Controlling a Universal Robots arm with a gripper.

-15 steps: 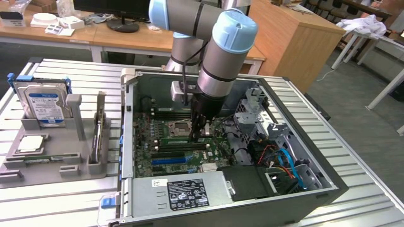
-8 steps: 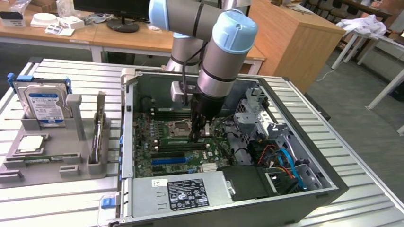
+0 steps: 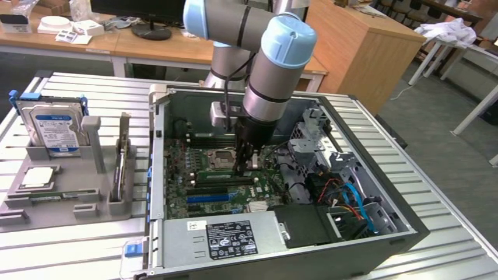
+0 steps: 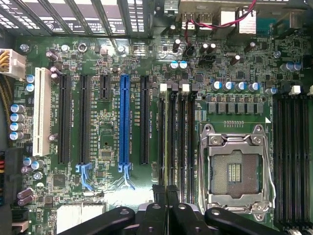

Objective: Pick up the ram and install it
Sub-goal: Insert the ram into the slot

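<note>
Farthest toward the exterior view's left, a hard drive (image 3: 51, 127) stands upright in a grey tray (image 3: 78, 201), and a silver processor chip (image 3: 39, 177) lies flat in the same tray just in front of it. The tray sits on the slatted metal desk (image 3: 435, 198), just beside the open computer case (image 3: 158, 175).

Inside the case I am reaching straight down onto the motherboard. The blue slot (image 4: 124, 117) lies among the long black expansion slots, apart from where I work. Next come the black memory slots (image 4: 182, 137), side by side. The ram (image 3: 221, 173) is here: a green stick standing on its long edge along one of these slots, stretching from my tip toward the exterior view's left. My fingers (image 4: 157, 200) are drawn narrow, pinched on the end of the ram, with hardly any gap between them. Whether the stick is fully seated in its slot I cannot tell.

Just past the memory slots sits the processor socket (image 4: 234, 169) in its metal frame. Toward the exterior view's right, blue and orange cables (image 3: 354, 198) curl in the corner of the case.
</note>
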